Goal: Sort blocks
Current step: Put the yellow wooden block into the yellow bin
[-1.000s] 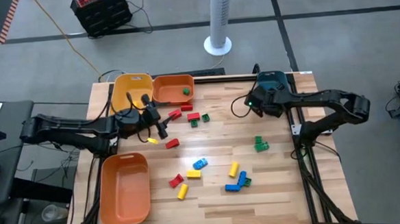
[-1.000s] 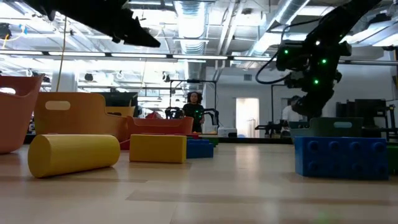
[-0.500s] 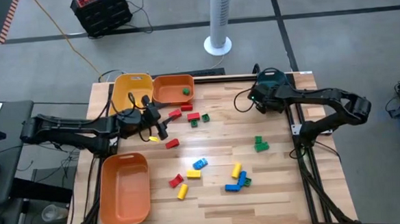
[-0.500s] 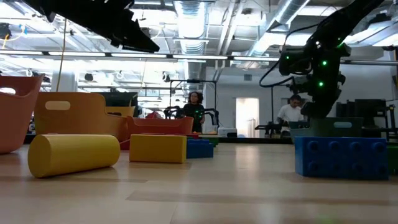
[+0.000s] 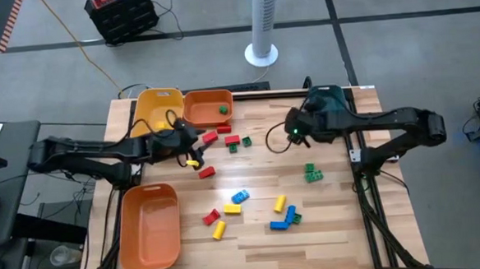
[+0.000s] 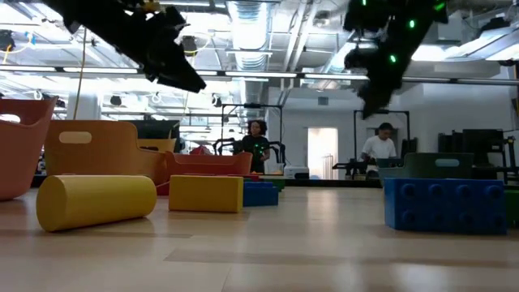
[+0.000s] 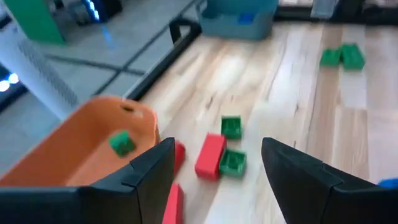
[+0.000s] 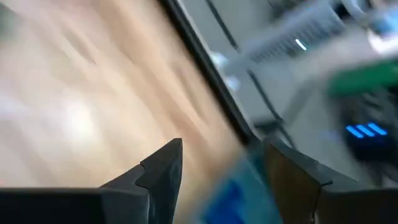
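1. The table (image 5: 335, 228) is pale wood planks in a dark metal frame, standing on a grey floor marked with dark lines.
2. Behind the table's far edge a white fan column (image 5: 261, 22) rises from a round base, and a black crate (image 5: 121, 13) with cables sits farther left.
3. The low view looks across the boards into a lit workshop with ceiling ducts (image 6: 247, 20); two people (image 6: 255, 146) stand far off among equipment.
4. A yellow bin (image 5: 155, 108) and a small orange bin (image 5: 202, 112) sit side by side at the far left corner; a green block (image 5: 222, 110) lies in the orange one. A larger orange bin (image 5: 150, 226) lies at the near left.
5. Red and green blocks (image 5: 233, 141) cluster beside the small orange bin; a green pair (image 5: 312, 173) lies toward the right; yellow, blue and red blocks (image 5: 282, 212) are scattered across the near middle.
6. The left gripper (image 5: 188, 145) hangs near the yellow bin with its fingers (image 7: 143, 180) parted and nothing between them.
7. The right gripper (image 5: 292, 132) hovers over the far middle, near a teal bin (image 5: 330, 93); its wrist view is smeared, but the fingers (image 8: 155, 174) appear spread and empty.
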Action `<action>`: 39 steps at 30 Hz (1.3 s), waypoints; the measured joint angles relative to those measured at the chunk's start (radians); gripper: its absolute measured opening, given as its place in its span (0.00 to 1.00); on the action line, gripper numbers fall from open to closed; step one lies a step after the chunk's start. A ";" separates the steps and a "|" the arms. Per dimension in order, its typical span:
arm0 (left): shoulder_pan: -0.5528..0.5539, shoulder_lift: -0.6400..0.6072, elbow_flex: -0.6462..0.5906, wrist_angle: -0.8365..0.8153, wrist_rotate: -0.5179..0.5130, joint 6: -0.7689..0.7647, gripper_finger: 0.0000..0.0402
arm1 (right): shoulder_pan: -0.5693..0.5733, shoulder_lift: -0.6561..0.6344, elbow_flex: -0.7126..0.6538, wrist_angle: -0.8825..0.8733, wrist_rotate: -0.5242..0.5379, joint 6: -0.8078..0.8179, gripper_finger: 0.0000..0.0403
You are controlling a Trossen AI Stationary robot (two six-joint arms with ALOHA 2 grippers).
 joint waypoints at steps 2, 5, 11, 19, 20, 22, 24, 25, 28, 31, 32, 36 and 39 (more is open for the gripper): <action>0.000 0.031 0.044 -0.088 0.000 -0.016 0.59 | 0.047 -0.001 0.003 0.088 -0.076 -0.012 0.57; 0.001 0.078 0.094 -0.187 0.021 -0.009 0.59 | 0.108 0.003 -0.007 0.194 -0.207 -0.030 0.57; -0.006 0.168 0.113 -0.235 0.215 0.035 0.59 | 0.240 0.008 -0.035 0.252 -0.292 0.055 0.57; -0.067 0.273 0.113 -0.226 0.248 0.023 0.59 | 0.505 0.029 -0.036 0.113 -0.300 0.346 0.57; -0.077 0.280 0.113 -0.216 0.233 0.022 0.59 | 0.532 0.038 -0.035 0.117 -0.300 0.373 0.57; -0.103 0.286 0.113 -0.189 0.201 0.024 0.59 | 0.588 0.043 -0.032 0.135 -0.310 0.402 0.57; -0.133 0.286 0.113 -0.159 0.197 0.025 0.59 | 0.634 0.059 -0.031 0.154 -0.328 0.420 0.57; -0.150 0.286 0.115 -0.149 0.201 0.026 0.59 | 0.652 0.070 -0.029 0.170 -0.332 0.426 0.57; -0.205 0.286 0.123 -0.145 0.201 0.024 0.59 | 0.688 0.115 -0.019 0.165 -0.345 0.448 0.57; -0.264 0.285 0.141 -0.144 0.201 -0.008 0.59 | 0.697 0.150 0.000 0.145 -0.341 0.470 0.57; -0.281 0.285 0.149 -0.142 0.201 -0.028 0.59 | 0.695 0.156 0.002 0.141 -0.335 0.473 0.57; -0.338 0.301 0.178 -0.146 0.193 -0.083 0.59 | 0.692 0.186 0.002 0.140 -0.285 0.470 0.57; -0.364 0.342 0.210 -0.163 0.194 -0.105 0.59 | 0.684 0.188 0.001 0.137 -0.244 0.468 0.57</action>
